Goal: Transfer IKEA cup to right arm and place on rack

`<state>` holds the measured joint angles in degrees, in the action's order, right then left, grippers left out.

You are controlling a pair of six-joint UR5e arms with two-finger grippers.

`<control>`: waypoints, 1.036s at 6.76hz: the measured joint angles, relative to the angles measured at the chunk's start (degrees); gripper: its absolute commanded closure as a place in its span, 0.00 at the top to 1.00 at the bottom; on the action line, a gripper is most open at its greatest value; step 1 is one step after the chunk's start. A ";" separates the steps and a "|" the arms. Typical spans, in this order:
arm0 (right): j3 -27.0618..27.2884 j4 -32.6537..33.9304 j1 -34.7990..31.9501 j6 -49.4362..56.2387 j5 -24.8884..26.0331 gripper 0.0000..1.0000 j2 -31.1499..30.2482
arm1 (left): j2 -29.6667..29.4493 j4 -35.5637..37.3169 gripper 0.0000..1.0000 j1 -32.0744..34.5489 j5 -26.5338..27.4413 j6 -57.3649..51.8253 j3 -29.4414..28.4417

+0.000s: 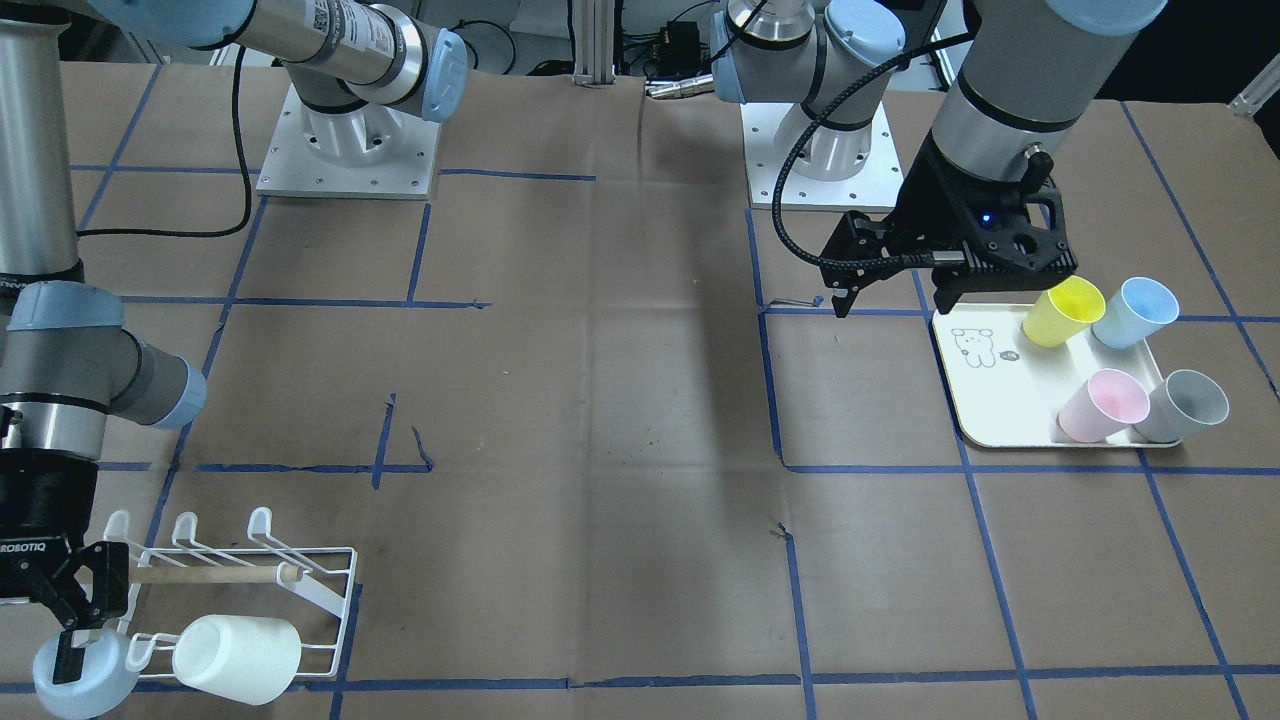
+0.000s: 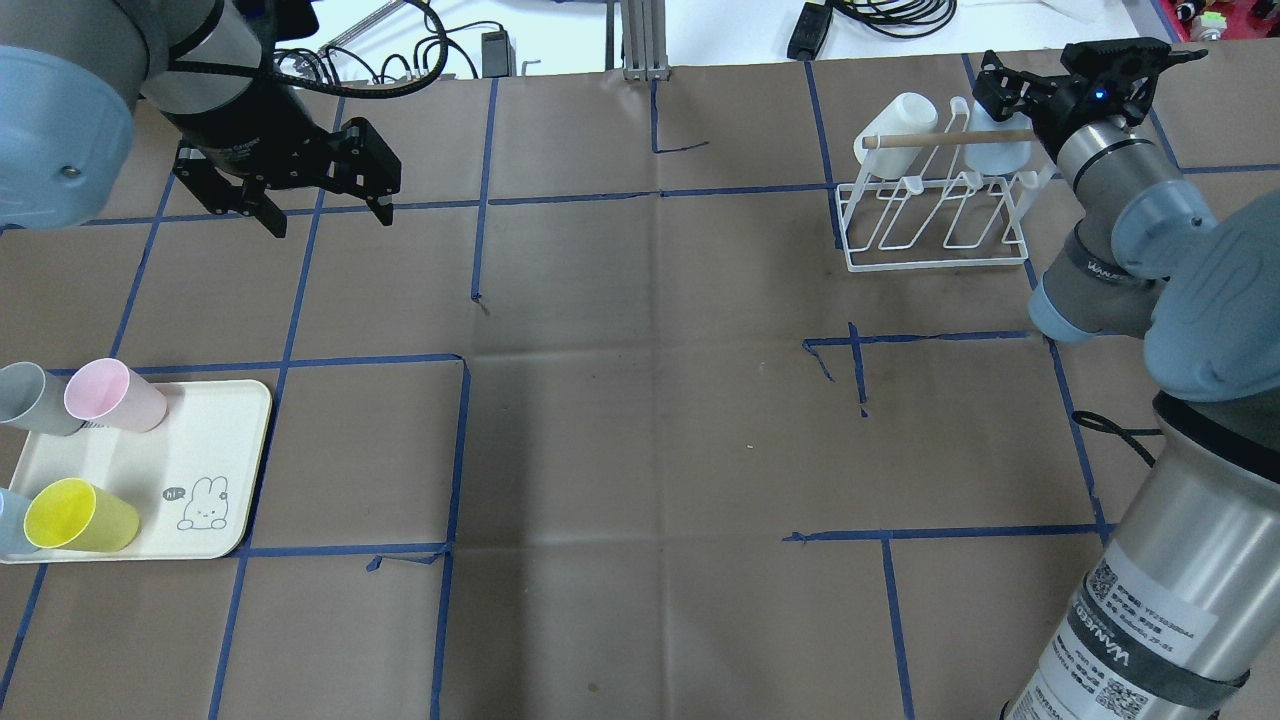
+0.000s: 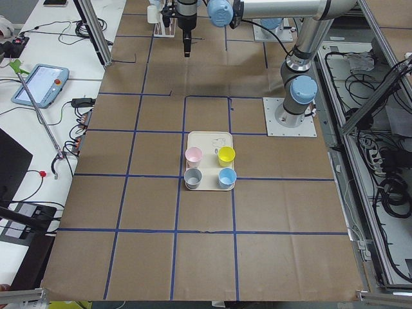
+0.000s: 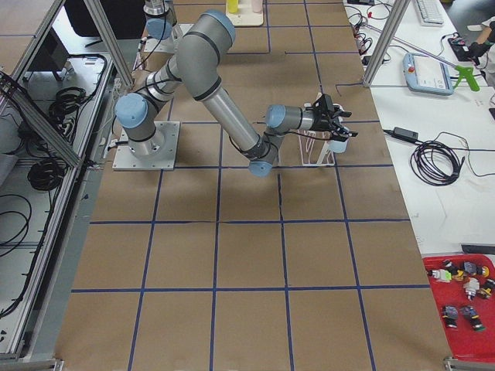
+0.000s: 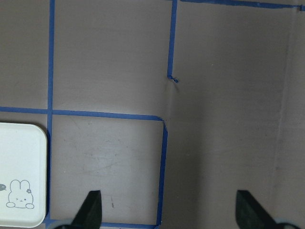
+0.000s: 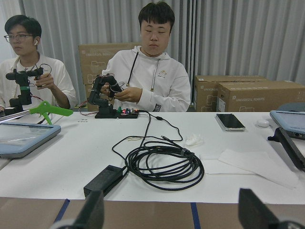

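Brown paper-covered tabletop [image 2: 640, 420] w/ blue tape grid. Silver-grey right arm [image 2: 1110, 170] reaches to the operators' edge, right half, putting its jaws level w/ the rack's end prong. These jaws are spread wide, nothing btwn them in the wrist view; prob. the release stage. Twin left arm [image 1: 1040, 80] hangs over the left half, just beside the tray, its jaws also wide open & empty, likely staged for another pick.

Cream rectangular tray [image 1: 985, 405] w/ animal drawing holds four upright cups: yellow cup [image 1: 1062, 312], second pale-blue cup [image 1: 1135, 312], pink cup [image 1: 1103, 405], grey cup [image 1: 1182, 407].

White wire rack w/ wooden dowel [image 1: 210, 574] carries two: white cup [image 1: 237, 657] lying on a prong, and the pale-blue plastic IKEA cup [image 1: 85, 685] at the end prong, right by the jaws. Fully seated? Can't tell.
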<state>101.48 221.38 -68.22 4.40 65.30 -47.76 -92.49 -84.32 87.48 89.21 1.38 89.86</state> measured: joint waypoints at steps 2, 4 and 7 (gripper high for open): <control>-0.03 -2.73 -0.38 0.08 0.10 1.00 -2.56 | 0.01 0.16 1.00 -0.02 0.00 -0.06 -0.03; 0.11 -11.91 -0.63 0.52 0.42 1.00 -9.02 | -0.02 0.26 1.00 -0.02 0.00 -0.07 -0.04; 0.37 -32.12 -2.53 0.61 0.93 1.00 -20.94 | -0.01 0.29 1.00 -0.02 0.00 -0.07 -0.04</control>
<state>101.86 189.26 -70.75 5.01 66.23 -68.70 -92.51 -84.02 87.45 89.21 1.32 89.82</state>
